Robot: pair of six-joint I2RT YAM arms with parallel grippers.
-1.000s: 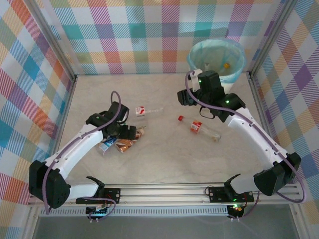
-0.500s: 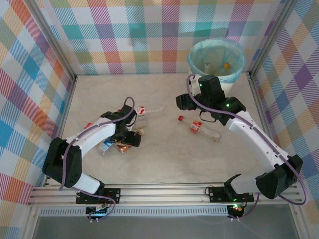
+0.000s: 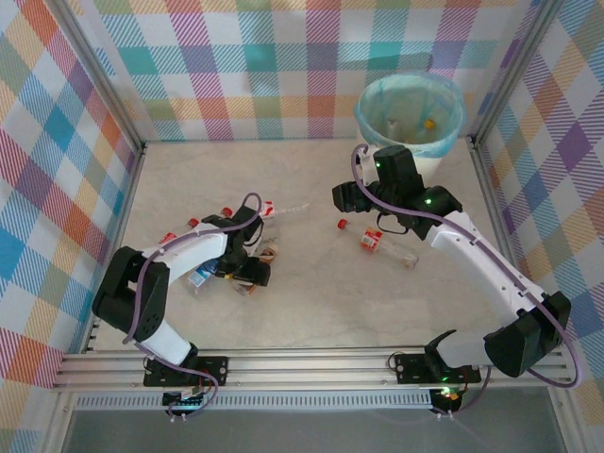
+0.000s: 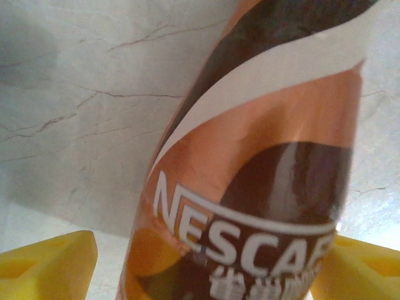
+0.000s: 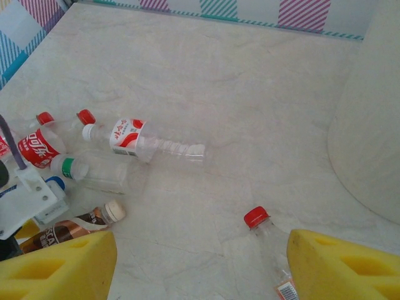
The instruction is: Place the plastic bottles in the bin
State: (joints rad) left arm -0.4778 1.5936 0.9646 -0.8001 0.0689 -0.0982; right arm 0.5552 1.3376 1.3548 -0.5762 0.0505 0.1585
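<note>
Left gripper [image 4: 203, 265]: jaws stood open, straddling a brown-and-copper Nescafé plastic bottle [image 4: 262, 156] that ran toward 12 o'clock between the yellow pads [image 4: 50, 269], with a gap on the left side. Right gripper [image 5: 200, 253]: jaws were spread wide. A clear red-capped plastic bottle [image 5: 270, 237] lay just inside the right pad, cap toward 11 o'clock. The round white bin with blue liner [image 3: 363, 111] stood at the table's [image 3: 311, 311] 1 o'clock corner.

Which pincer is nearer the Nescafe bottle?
Left. The left pincer straddles the Nescafe bottle. The right pincer hangs across the table, over a red-capped bottle on the bin side.
</note>
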